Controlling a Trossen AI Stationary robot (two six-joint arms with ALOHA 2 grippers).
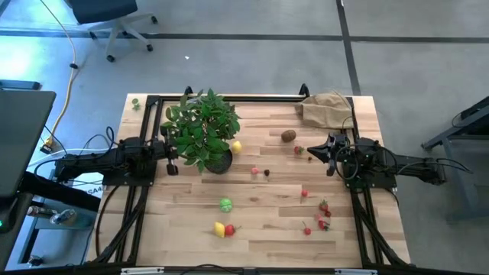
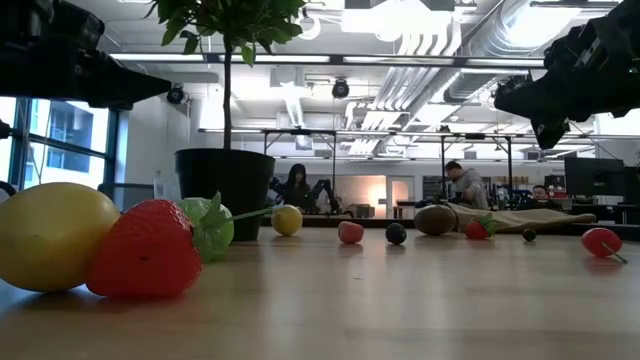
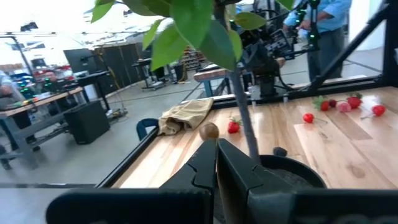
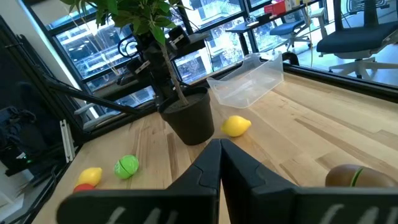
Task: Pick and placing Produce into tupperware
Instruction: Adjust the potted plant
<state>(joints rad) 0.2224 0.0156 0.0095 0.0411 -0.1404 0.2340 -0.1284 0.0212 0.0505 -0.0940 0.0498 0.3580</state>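
Tub: clear plastic rectangular tupperware (image 4: 249, 84) with rounded corners lies on the wooden table (image 1: 267, 237) beyond the black round plant pot (image 4: 193, 118), near the far edge; it looks tilted on its side and empty. Foliage of the leafy green potted plant (image 1: 202, 126) hides it in the high view.
Produce, near pot: yellow toy lemon (image 1: 236, 147) just beside the pot; small pink-red piece (image 1: 255, 171) and dark berry (image 1: 267, 173) a little farther out.
Produce, near bag: brown kiwi-like piece (image 1: 288, 136) and red strawberry (image 1: 299, 150) beside the crumpled tan cloth bag (image 1: 325, 109).
Produce, front: green round piece (image 1: 226, 204); second yellow lemon (image 1: 220, 228) touching a red strawberry (image 1: 229, 229).
Produce, right side: scattered red berries (image 1: 323, 208), several with stems, well apart from the tub.
Left gripper (image 1: 173, 169): fingers pressed together, pinching nothing; sits at the table's left edge just beside the pot.
Right gripper (image 1: 312, 151): fingers pressed together, nothing between them; raised at the right edge, near the strawberry by the bag.
Done: nothing, as far as visible; no piece is seen inside the tub.
Left: every visible piece. Judgement: task is at its start; tub probably needs setting upright before filling.
Risk: plant leaves overhang the tub and may obstruct the left arm's approach.
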